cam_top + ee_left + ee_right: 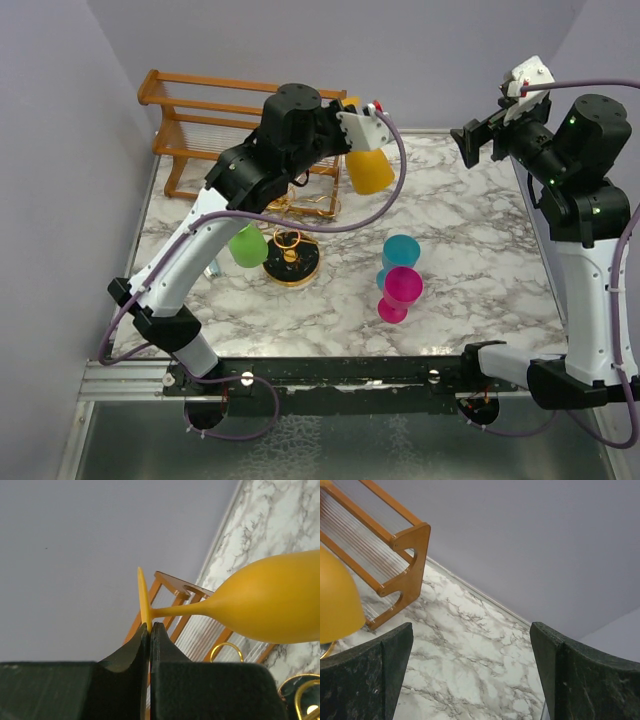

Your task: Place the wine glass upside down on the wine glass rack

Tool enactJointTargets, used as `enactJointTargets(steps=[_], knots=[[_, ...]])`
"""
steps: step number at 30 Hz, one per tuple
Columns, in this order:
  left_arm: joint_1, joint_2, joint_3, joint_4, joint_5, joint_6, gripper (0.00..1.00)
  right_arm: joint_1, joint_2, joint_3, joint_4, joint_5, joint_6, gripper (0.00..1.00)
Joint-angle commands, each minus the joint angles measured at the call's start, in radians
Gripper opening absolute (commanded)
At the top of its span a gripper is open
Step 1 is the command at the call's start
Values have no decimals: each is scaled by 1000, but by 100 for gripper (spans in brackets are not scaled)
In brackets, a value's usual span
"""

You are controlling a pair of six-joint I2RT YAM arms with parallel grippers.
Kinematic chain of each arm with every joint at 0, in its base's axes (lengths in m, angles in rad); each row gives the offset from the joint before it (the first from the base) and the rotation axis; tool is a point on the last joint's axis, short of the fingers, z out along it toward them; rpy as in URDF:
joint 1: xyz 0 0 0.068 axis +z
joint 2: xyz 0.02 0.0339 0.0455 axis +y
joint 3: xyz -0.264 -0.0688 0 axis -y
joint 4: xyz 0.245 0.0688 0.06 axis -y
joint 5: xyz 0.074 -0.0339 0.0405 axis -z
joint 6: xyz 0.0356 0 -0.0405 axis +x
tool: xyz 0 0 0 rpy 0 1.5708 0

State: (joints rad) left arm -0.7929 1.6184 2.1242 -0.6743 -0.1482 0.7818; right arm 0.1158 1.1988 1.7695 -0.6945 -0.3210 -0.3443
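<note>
Top view: the left tool (pixel 352 108) is clamped on the foot of the yellow-orange plastic wine glass (pixel 370 168). The glass hangs bowl-down in the air at upper middle of the frame, up and right of the small gold wire rack (pixel 292 262) on its round black base at centre-left. A green plastic glass (pixel 248 245) sits at the rack's left side. Left wrist view: jaws pinched tight on the thin foot disc, close to its edge, so I'd go slow. Right wrist view: the right tool (pixel 470 630) is spread wide with nothing in it, above the marble surface (pixel 450 680). I'd slide the stem into a free loop away from the green one and only let go once the foot rests.
</note>
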Motion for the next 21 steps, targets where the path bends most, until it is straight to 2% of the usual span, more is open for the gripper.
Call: enactJointTargets(steps=[1, 10, 21], knots=[[-45, 3, -33, -92, -13, 118, 0, -6, 2, -22, 29, 20, 14, 100], [-90, 12, -122, -132, -66, 175, 0, -11, -1, -39, 29, -12, 15, 100], [-107, 9, -214, -123, -123, 148, 0, -16, 2, -53, 33, -42, 18, 100]])
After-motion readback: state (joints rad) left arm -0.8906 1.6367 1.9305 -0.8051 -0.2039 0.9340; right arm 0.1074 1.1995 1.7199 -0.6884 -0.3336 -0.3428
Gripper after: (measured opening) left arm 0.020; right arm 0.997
